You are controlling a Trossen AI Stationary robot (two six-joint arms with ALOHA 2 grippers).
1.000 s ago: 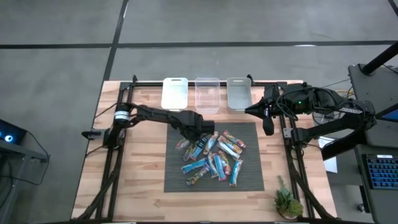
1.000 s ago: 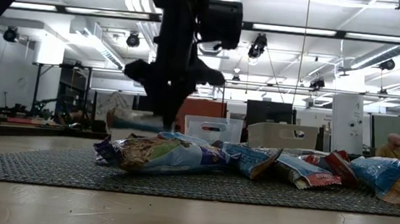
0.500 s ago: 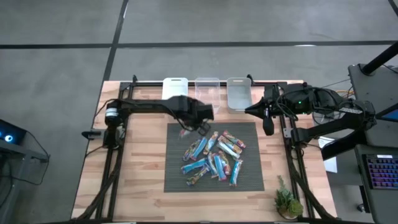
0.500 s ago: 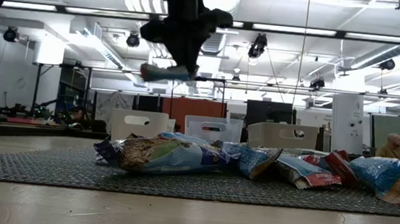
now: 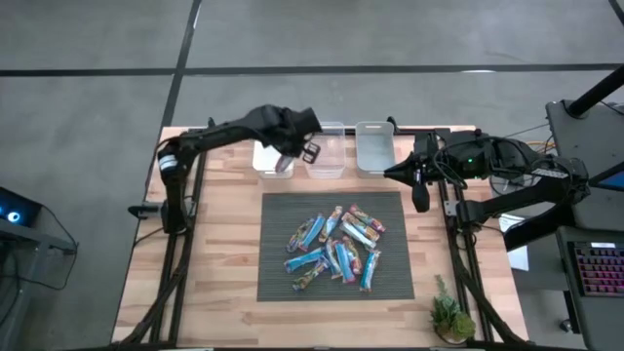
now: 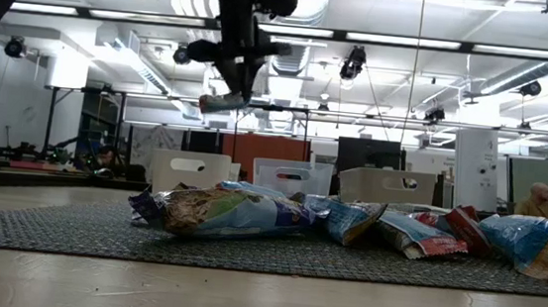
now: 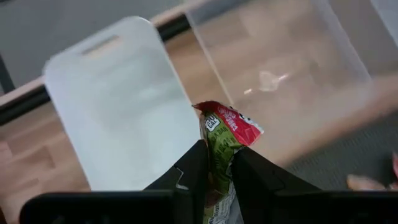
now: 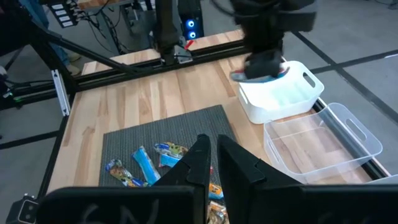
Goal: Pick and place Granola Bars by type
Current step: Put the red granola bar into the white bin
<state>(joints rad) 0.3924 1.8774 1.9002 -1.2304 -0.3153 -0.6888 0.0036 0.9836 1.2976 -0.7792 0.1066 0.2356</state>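
Observation:
My left gripper [image 5: 285,161] hangs above the near end of the white bin [image 5: 274,144] at the far left, shut on one granola bar [image 7: 225,134] with a green and red wrapper. The same bar [image 6: 221,101] shows high over the table in the low view. The other granola bars [image 5: 333,246] lie in a loose pile on the dark mat [image 5: 278,283] at the table's middle. My right gripper [image 8: 211,155] waits shut, raised at the table's right side, with nothing in it. My left gripper pinches the bar's wrapper [image 7: 217,155] between its two fingers [image 7: 191,169], slanting down from above toward the far edge. The bar's red end [image 7: 235,122] sticks out past the fingertips. It is lifted clear, lying about level over the white bin.
Right of the white bin, along the far edge, stand a clear bin [image 5: 326,148] and a grey-white bin [image 5: 373,146]. A small potted plant [image 5: 450,317] sits at the near right corner. Bare wood lies left of the mat.
My left gripper has risen from the left end of the pile and swung toward the far edge, to above the white bin, turning as it went. The bar it holds has come up clear of the mat. The pile has stayed put.

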